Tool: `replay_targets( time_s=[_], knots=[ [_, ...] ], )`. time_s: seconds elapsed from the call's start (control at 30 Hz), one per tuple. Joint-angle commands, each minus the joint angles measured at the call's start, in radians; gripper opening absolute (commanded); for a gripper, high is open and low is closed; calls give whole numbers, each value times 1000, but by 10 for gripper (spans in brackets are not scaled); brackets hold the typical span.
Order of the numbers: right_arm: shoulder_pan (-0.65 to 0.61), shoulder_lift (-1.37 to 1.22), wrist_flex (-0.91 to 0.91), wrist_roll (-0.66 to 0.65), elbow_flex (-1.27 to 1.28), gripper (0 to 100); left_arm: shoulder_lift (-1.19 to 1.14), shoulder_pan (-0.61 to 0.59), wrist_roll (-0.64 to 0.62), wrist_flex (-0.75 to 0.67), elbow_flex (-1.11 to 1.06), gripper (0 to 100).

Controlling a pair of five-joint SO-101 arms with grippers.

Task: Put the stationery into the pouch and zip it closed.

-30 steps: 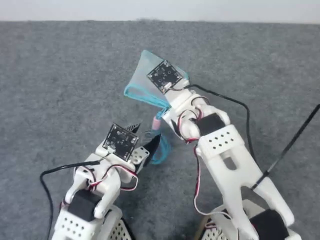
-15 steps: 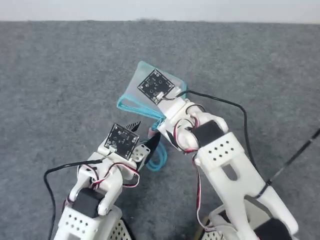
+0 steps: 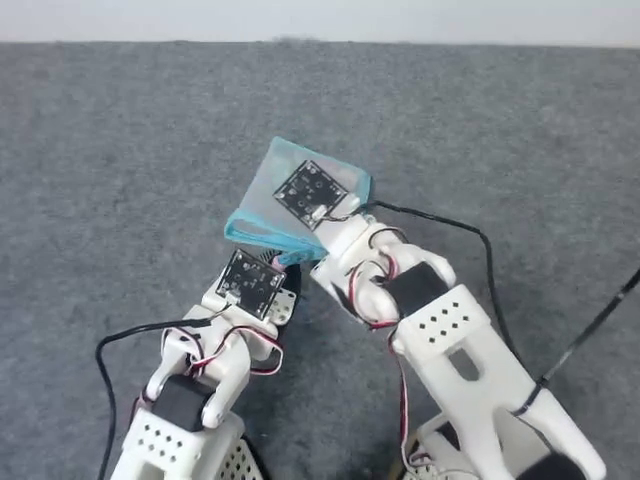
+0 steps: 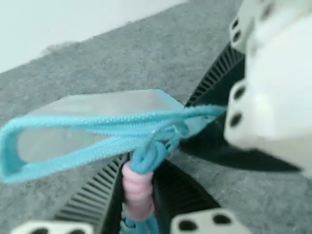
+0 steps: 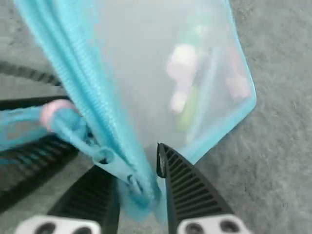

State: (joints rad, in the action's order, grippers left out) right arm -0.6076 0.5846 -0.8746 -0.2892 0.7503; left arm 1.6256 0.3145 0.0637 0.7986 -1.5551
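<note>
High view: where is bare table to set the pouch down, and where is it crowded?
Free: grey mat left of the pouch, and the stretch right of it up to the far wall. Crowded: the middle, where left gripper and right gripper hold the pouch.

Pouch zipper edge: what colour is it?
The fabric zipper edge is turquoise, clearest in left wrist view.

soft, even light falls from above across my table (image 3: pixel 100 150). faint, soft-edged shadows sit close under my arms (image 3: pixel 450 330), and the pouch (image 3: pixel 262 200) glows pale where light passes through.
</note>
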Motion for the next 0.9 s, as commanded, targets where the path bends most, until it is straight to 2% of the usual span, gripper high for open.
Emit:
replay_targets(
  time_s=[0.0,0.3,0.7,0.87],
  knots=[
    [105,25,88,-60,55,6,23,-15,9,-43,22,10],
    [185,24,137,-121,109,6,23,-233,9,-49,59,9],
    [252,24,140,-152,164,6,21,-261,11,-75,54,9],
    [355,24,140,-158,170,6,21,-296,9,-80,54,9]
  ],
)
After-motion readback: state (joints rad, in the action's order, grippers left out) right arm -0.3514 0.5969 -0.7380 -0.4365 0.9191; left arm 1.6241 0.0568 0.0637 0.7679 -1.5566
